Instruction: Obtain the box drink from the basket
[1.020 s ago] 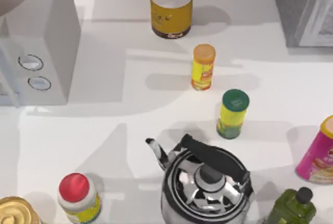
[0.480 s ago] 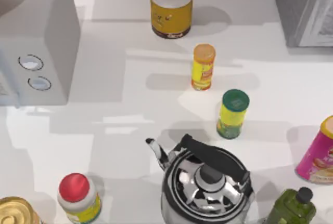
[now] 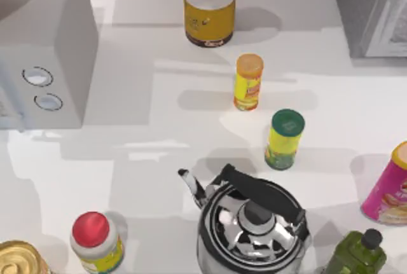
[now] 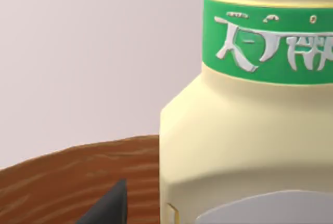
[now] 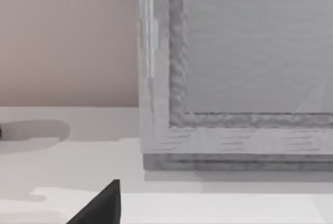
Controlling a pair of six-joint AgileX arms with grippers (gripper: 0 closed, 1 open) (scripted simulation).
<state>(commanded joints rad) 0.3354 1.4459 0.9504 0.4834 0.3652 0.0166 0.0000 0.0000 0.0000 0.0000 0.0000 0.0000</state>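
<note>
Carton slip is the hazard: the box drink [image 4: 244, 130] sits very close before the left end effector [image 4: 106, 208], and I cannot tell whether its fingers have closed. Behind the drink curves the basket [image 4: 67, 177] rim. Right arm idles near a grey cabinet [image 5: 234, 78].

Close in front of the left tool [image 4: 112, 206] stands the box drink [image 4: 250, 130], with the basket [image 4: 67, 177] rim running behind and below that tool's fingertip. Ahead of the right tool [image 5: 101, 203] stands a cabinet [image 5: 239, 68] on the tabletop [image 5: 67, 156] (the wall lies behind it). On the tabletop, a kettle [image 3: 253, 223] sits between a jar [image 3: 95, 241] and an oil bottle [image 3: 357, 255].
</note>
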